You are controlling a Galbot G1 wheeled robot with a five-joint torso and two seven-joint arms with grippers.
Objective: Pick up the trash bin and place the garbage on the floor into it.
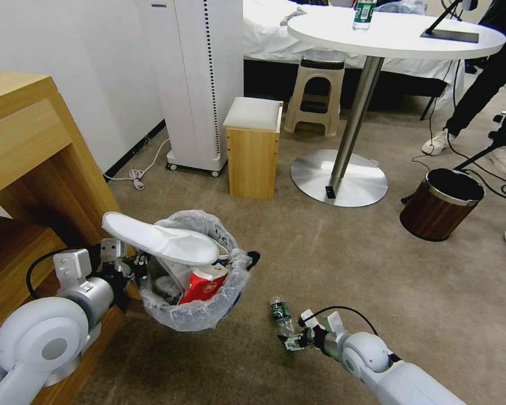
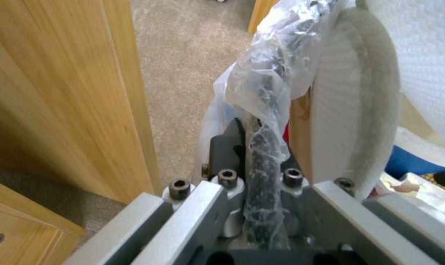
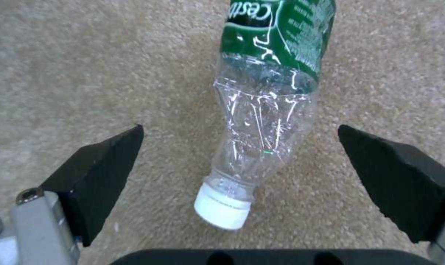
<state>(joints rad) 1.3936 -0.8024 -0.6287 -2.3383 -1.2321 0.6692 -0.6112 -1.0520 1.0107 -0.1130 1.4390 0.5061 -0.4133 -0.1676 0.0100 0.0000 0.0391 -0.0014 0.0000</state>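
Note:
The trash bin (image 1: 194, 306), lined with a crinkled plastic bag, hangs well above the floor (image 1: 376, 292). My left gripper (image 1: 134, 265) is shut on its rim (image 2: 264, 165), pinching the bag (image 2: 262, 81) as well. A white slipper (image 1: 163, 242) lies across the bin's top, and a red carton (image 1: 205, 284) sticks up inside it. In the left wrist view the slipper (image 2: 355, 110) stands close beside the rim. A crushed clear bottle (image 1: 280, 315) with a green label lies on the carpet. My right gripper (image 3: 239, 129) is open, its fingers (image 3: 100, 173) on either side of the bottle (image 3: 266, 110), cap end toward the palm.
A wooden desk (image 1: 34, 169) stands close on the left, against the left arm. Farther off are a small wooden stool (image 1: 253, 146), a round table's metal base (image 1: 338, 177), a wood-grain bin (image 1: 441, 202) and floor cables (image 1: 478, 169). Open carpet lies to the right.

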